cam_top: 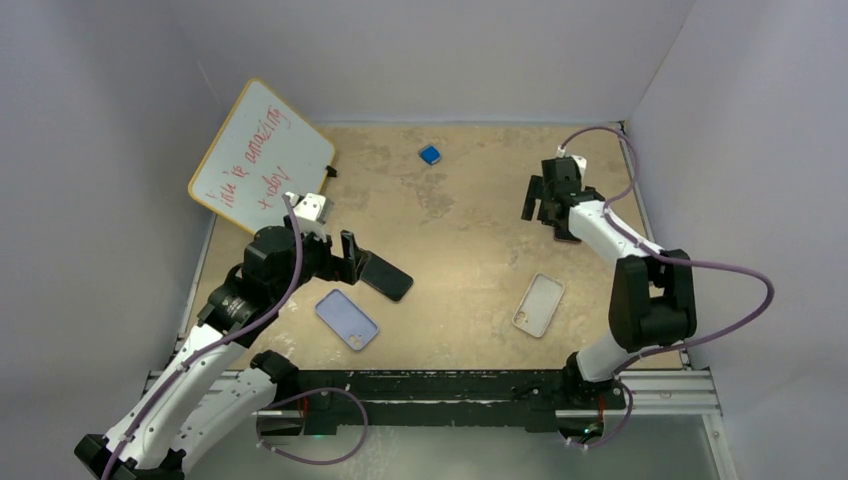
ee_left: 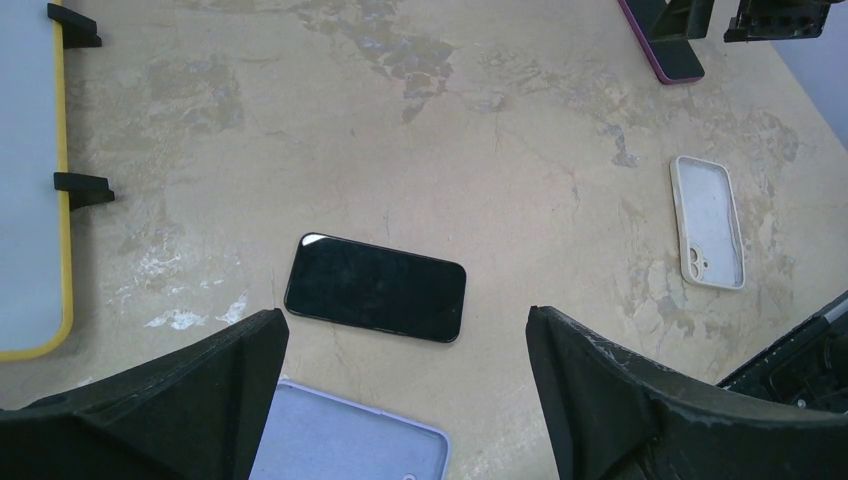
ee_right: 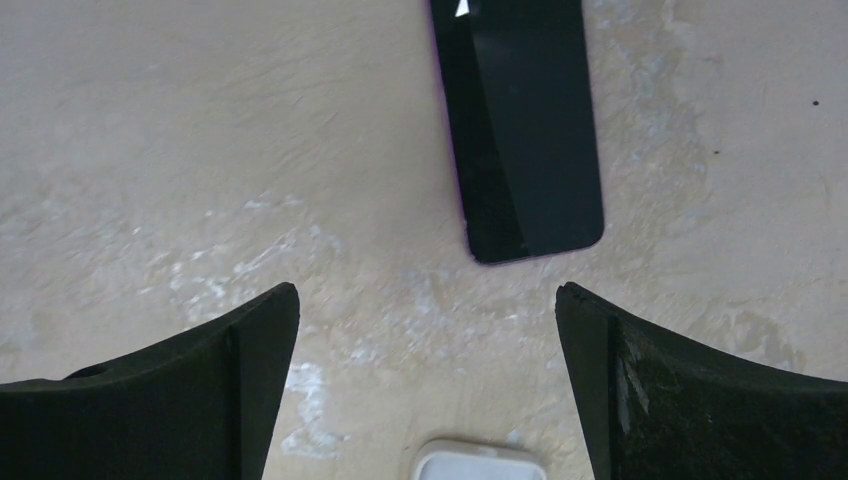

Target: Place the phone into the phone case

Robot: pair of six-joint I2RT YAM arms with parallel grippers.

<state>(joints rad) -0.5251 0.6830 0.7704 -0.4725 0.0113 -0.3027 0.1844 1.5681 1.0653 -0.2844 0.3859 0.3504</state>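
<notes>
A bare black phone (ee_left: 375,287) lies screen up on the table, just ahead of my open left gripper (ee_left: 407,320) and touching neither finger. A lavender phone case (ee_left: 340,440) lies hollow side up under that gripper, near its left finger. In the top view the same phone (cam_top: 388,275) sits right of the left gripper (cam_top: 352,255), and the lavender case (cam_top: 347,318) lies below it. My right gripper (ee_right: 427,295) hangs open over a second phone with a purple edge (ee_right: 520,130). A cream phone case (cam_top: 538,304) lies empty near the right arm.
A yellow-framed whiteboard (cam_top: 262,155) with red writing leans at the back left on black feet (ee_left: 82,187). A small blue object (cam_top: 430,154) sits near the back wall. The enclosure walls stand close round the table, and the right arm's cable (cam_top: 740,270) loops out to the right.
</notes>
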